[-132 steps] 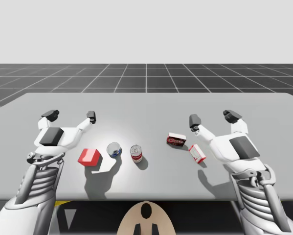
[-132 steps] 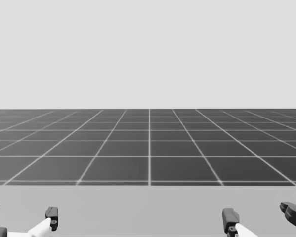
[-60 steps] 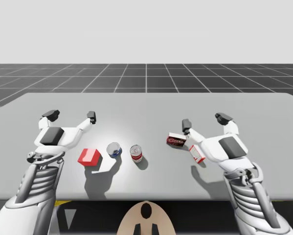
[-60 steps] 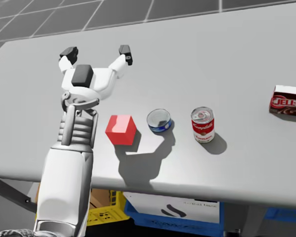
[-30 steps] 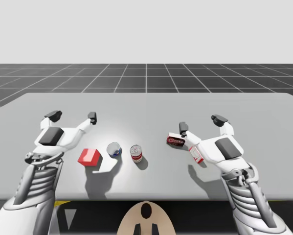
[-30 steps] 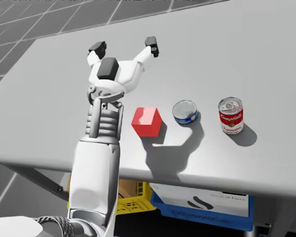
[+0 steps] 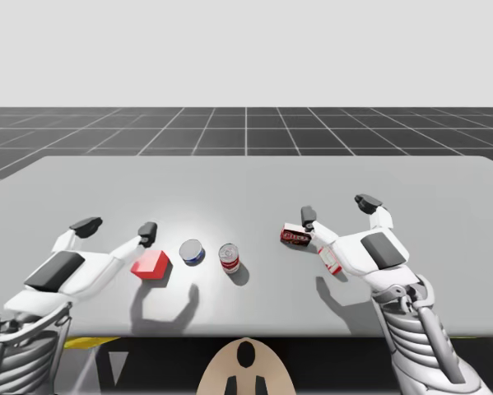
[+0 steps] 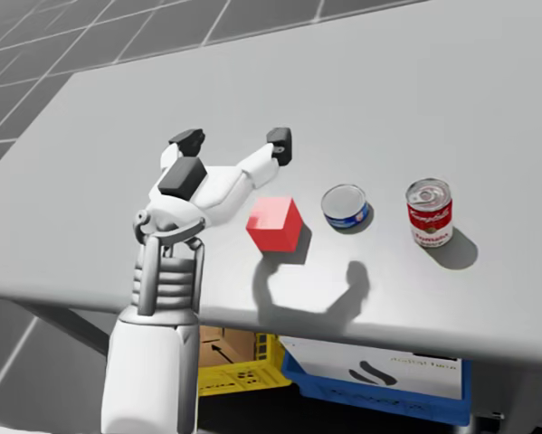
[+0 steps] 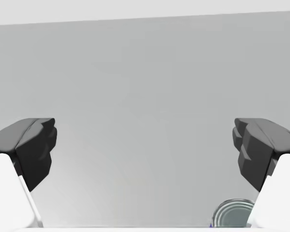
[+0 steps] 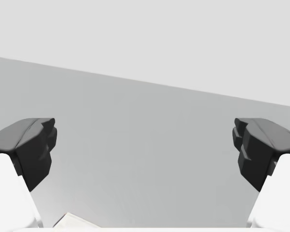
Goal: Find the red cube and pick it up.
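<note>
Red cube (image 8: 274, 224) sits on the table (image 8: 451, 99), just beside the left claw (image 8: 233, 142), on its inner side and back of the fingertips. Left claw spread wide, empty. Right claw (image 7: 337, 208) also spread, well apart. Left arm's nearer.

blue can (image 8: 346, 206) beside red cube (image 8: 275, 224), gap between

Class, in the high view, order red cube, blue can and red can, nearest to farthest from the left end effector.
1. red cube, close beside it
2. blue can, right of the cube
3. red can, furthest right
</note>
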`<action>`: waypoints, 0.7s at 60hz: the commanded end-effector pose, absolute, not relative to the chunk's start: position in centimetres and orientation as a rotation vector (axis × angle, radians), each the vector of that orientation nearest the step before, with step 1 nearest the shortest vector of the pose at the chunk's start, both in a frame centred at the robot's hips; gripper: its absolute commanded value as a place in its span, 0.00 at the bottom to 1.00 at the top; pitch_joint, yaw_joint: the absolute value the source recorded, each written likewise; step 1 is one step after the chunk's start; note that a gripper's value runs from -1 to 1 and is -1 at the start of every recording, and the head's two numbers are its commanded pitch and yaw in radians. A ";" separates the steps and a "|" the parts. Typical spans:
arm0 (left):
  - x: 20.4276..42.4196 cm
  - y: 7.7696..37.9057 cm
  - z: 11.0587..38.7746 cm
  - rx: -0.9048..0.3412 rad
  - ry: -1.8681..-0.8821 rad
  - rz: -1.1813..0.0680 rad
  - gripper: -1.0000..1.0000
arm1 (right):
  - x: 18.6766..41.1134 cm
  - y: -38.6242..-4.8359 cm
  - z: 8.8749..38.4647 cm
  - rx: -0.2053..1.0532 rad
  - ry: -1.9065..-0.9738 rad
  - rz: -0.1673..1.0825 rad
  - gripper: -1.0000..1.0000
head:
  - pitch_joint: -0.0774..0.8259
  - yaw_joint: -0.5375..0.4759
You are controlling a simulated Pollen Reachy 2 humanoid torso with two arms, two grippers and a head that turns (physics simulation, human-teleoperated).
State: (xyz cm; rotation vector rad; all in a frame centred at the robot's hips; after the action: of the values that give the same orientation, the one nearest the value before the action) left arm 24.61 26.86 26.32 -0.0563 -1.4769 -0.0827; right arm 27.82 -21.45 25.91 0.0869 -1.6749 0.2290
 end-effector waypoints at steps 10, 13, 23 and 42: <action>19.9 26.7 21.6 -0.032 -1.344 -0.107 0.00 | 27.9 -21.5 25.8 0.081 -1.674 0.228 0.00 | 0.91 0.96; 19.6 26.5 20.9 -0.035 -1.329 -0.103 0.00 | 27.9 -21.5 25.8 0.080 -1.674 0.227 0.00 | 0.91 0.96; 19.6 26.1 18.2 -0.029 -1.294 -0.071 0.00 | 27.9 -21.6 25.8 0.077 -1.675 0.227 0.00 | 0.91 0.96; 22.4 25.7 14.3 -0.035 -1.259 -0.014 0.00 | 27.9 -21.6 25.8 0.068 -1.679 0.225 0.00 | 0.91 0.95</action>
State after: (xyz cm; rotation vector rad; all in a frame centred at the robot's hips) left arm 21.49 26.72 16.13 0.0031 -1.2680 -0.0818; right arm 27.92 -21.61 25.81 0.0721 -1.6774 0.2258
